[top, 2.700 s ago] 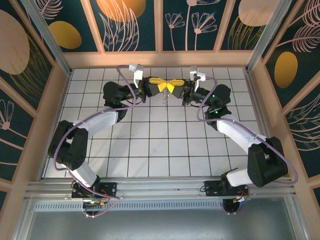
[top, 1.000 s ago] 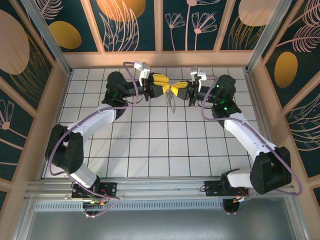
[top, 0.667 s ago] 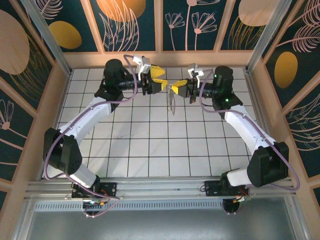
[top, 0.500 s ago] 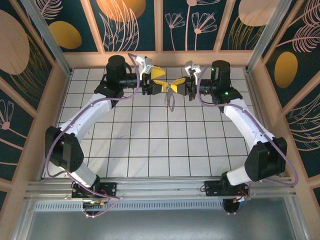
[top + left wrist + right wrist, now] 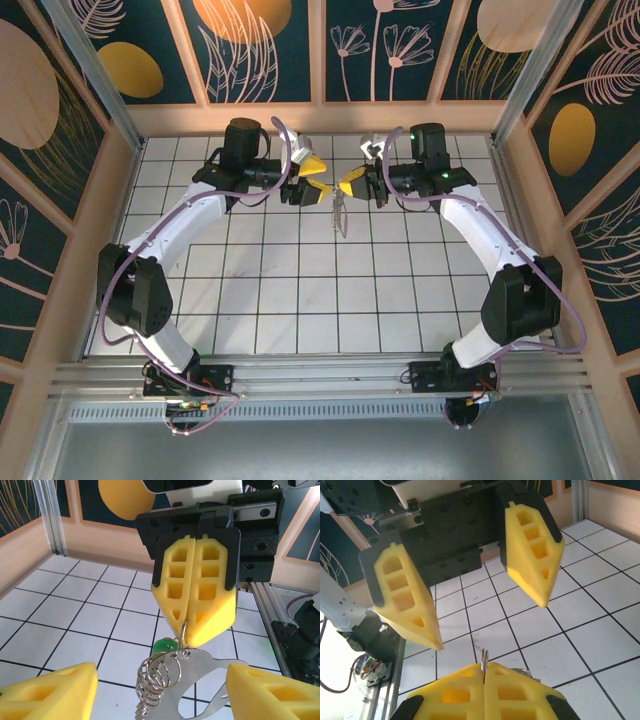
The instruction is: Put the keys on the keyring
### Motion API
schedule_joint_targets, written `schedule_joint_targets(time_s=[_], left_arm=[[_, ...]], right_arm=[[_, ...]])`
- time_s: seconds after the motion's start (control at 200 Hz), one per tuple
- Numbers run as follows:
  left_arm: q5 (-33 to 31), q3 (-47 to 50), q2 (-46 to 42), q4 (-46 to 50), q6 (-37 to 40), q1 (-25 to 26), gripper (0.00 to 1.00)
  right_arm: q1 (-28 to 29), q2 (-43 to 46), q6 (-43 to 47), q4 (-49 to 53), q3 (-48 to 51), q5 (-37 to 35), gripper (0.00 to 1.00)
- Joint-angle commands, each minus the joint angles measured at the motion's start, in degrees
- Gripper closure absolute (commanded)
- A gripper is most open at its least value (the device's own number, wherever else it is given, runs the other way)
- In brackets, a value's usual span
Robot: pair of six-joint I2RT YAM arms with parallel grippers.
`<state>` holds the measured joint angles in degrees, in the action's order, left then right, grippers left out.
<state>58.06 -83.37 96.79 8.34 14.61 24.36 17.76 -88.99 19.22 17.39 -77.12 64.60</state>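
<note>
Right tool was clenched on the keyring by its thin wire, left tool spread open; 1 clumsy nudge could've twisted it loose onto the tabletop.

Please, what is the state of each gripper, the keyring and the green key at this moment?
left gripper: open, holds nothing.
right gripper: shut on the keyring.
keyring: hangs from the right gripper, off the table.
green key: behind the keyring, mostly hidden; threaded or not, cannot tell.

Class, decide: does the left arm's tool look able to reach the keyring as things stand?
Probably yes: the left tool is open and faces the keyring, which hangs from the shut right tool with nothing between them.
</note>
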Motion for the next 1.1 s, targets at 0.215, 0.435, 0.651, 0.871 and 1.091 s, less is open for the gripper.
schedule_joint_targets(time_s=[0.215, 0.435, 0.651, 0.871, 1.091], left_arm=[[4.6, -3.2, 2.7, 2.2, 1.4, -0.3, 0.36], [7.1, -3.7, 3.6, 2.0, 0.5, -0.1, 0.4], [9.7, -3.4, 3.9, 1.0, 0.0, 0.0, 0.43], [11.5, -3.8, 4.3, 0.5, -0.3, 0.5, 0.54], [13.0, -3.6, 4.6, 0.6, 0.0, 1.0, 0.64]], right_arm=[[1.3, 1.8, 1.5, -0.5, -0.9, 3.3, 1.0], [2.0, 1.6, 1.2, -1.3, -1.1, 3.3, 1.0], [2.3, 1.3, 0.7, -2.2, -1.2, 3.6, 1.0], [2.5, 1.2, 0.4, -2.7, -1.3, 3.6, 1.0], [2.5, 0.8, 0.0, -3.2, -1.5, 3.8, 1.0]])
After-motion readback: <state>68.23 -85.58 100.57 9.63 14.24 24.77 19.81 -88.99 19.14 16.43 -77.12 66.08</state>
